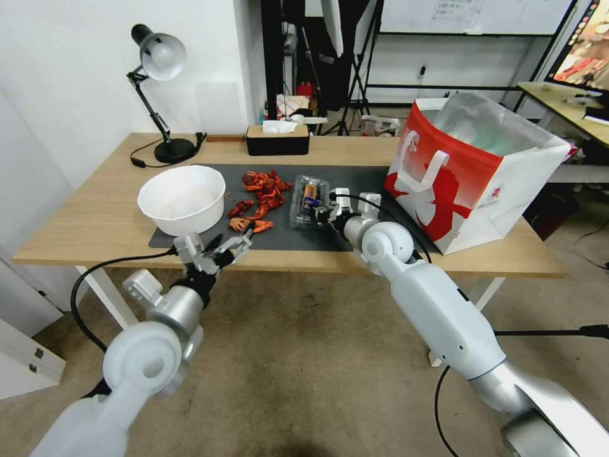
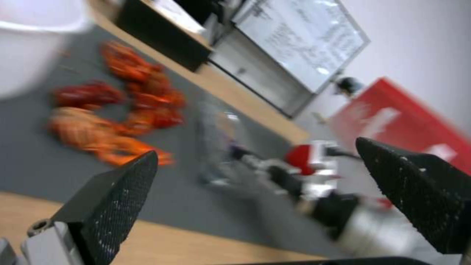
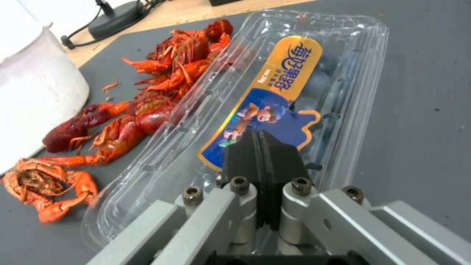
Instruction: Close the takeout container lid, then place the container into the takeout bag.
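Observation:
The takeout container (image 1: 309, 202) is a clear clamshell lying on the dark mat, between the crayfish and the takeout bag (image 1: 469, 171). Its lid (image 3: 294, 66) lies down over the box and carries an orange and blue sticker, with the dark mat showing through. My right gripper (image 3: 259, 147) is shut, its black fingertips pressed together on top of the lid at the container's near end. My left gripper (image 1: 219, 249) hangs open over the table's front edge, just in front of the white bowl, holding nothing. The red-and-white bag stands open at the right of the table, its foil lining showing.
A round white bowl (image 1: 182, 198) sits at the mat's left end. Red crayfish (image 1: 260, 197) lie scattered beside the container. A black tissue box (image 1: 277, 138) and a desk lamp (image 1: 158, 95) stand at the back. Bare wood lies left of the mat (image 1: 368, 178).

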